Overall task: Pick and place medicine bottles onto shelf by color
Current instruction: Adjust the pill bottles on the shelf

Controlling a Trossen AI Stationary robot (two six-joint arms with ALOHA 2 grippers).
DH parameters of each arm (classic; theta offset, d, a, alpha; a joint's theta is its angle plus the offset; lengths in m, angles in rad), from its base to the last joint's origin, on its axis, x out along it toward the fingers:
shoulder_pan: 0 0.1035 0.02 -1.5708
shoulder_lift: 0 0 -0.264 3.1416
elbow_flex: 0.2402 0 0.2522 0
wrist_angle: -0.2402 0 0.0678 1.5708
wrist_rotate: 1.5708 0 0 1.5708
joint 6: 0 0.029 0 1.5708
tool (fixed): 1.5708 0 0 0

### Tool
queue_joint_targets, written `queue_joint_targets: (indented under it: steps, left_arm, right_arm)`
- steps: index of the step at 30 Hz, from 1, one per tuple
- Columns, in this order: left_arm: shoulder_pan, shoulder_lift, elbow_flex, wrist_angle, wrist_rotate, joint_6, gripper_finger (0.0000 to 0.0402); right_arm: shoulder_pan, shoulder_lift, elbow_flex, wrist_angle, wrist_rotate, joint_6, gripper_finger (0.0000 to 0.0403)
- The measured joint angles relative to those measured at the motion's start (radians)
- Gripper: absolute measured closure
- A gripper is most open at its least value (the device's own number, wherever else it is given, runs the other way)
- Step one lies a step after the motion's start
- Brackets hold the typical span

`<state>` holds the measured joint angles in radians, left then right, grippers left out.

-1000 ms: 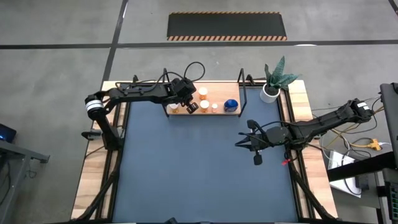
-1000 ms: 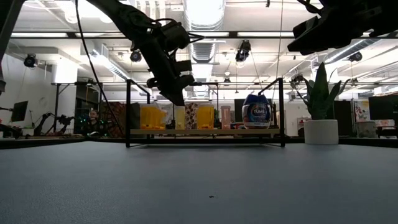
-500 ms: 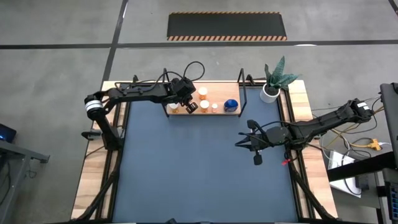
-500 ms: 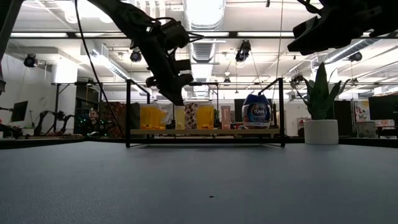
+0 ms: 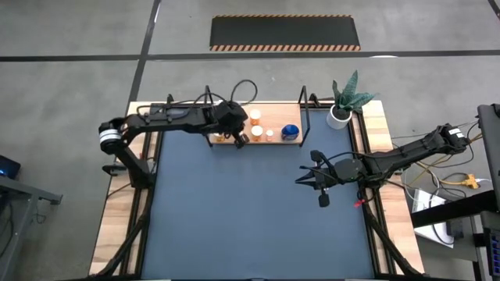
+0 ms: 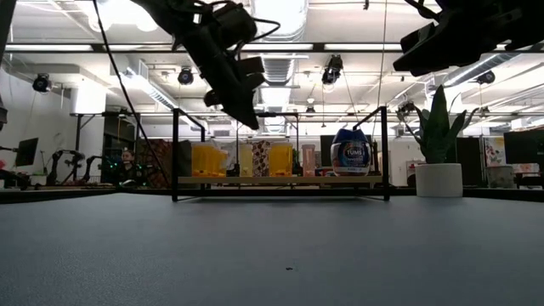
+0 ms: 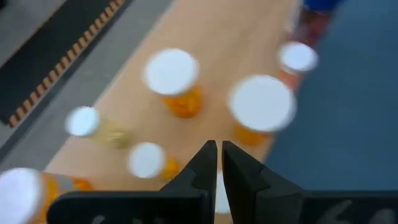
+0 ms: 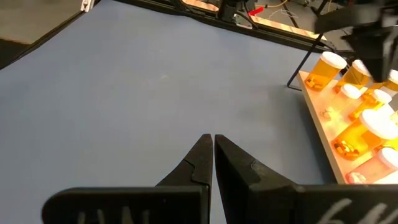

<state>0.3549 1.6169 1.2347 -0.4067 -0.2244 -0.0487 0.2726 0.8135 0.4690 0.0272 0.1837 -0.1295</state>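
The shelf [image 5: 275, 141], a light-wood board in a black wire frame, stands at the far side of the blue mat. Several orange medicine bottles with white caps [image 5: 257, 131] and a blue bottle [image 5: 290, 131] stand on it; the low view shows the orange ones [image 6: 208, 160] left of the blue one [image 6: 350, 153]. My left gripper [image 6: 252, 124] hangs shut and empty above the shelf's left part, over the white caps [image 7: 171, 71]. My right gripper [image 5: 300, 181] waits shut over the mat's right side, holding nothing [image 8: 213, 146].
A white plant pot [image 5: 338, 115] with a spiky plant stands right of the shelf at the far right corner. The blue mat [image 5: 250, 218] lies bare between the shelf and the near edge. Cables loop behind the shelf.
My left gripper has risen above the shelf's left part, staying shut and empty, and has drawn back slightly toward the near edge. The bottles on the shelf stay where they were.
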Motion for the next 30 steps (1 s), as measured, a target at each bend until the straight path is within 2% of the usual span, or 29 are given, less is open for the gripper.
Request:
queue_joint_targets:
  steps: [4, 9, 15, 30]
  left_arm:
    - [-0.044, 0.0, -0.013, -0.004, -0.004, 0.0, 0.0394]
    - [-0.055, 0.0, -0.045, -0.006, -0.075, 0.0, 0.0394]
    - [-0.054, 0.0, -0.083, -0.01, -0.079, -0.023, 0.0394]
    - [-0.054, -0.001, -0.084, -0.03, -0.08, -0.025, 0.0394]
  right_arm:
    - [0.0, 0.0, 0.0, -0.001, 0.0, 0.002, 0.0394]
    - [0.0, 0.0, 0.0, -0.001, 0.0, 0.006, 0.0394]
    - [0.0, 0.0, 0.0, -0.001, 0.0, 0.006, 0.0394]
    - [0.0, 0.0, 0.0, -0.001, 0.0, 0.006, 0.0394]
